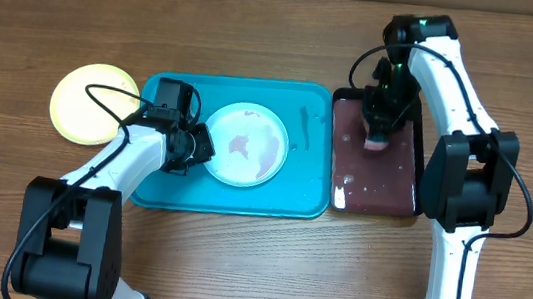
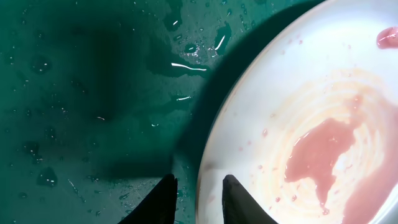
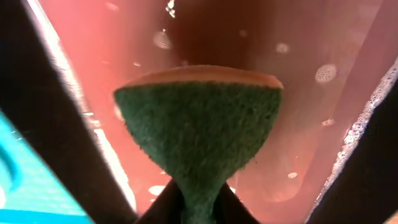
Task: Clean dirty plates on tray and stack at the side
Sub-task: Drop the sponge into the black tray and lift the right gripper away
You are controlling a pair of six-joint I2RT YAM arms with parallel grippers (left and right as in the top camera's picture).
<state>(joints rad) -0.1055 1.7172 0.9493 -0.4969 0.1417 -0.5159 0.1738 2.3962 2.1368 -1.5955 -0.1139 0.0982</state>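
Seen from overhead, the left claw sits low over the turquoise tray. The white plate lies in that tray directly to the claw's right, its rim at the claw's tips, and pink smears show on its face. Off to the claw's left, outside the tray on the table, rests the yellow-green plate. The right claw points down into the black tray of reddish water, with a sponge beneath it; the turquoise tray is just to its left. In the left wrist view, the left claw stands slightly parted, holding nothing. The white plate's edge runs up between its two fingers, most of the plate spreads away ahead and to one side, and wet tray floor lies on the other. In the right wrist view, the right claw is easing open on the sponge, whose green scouring face fans out ahead of the tips over the red water.
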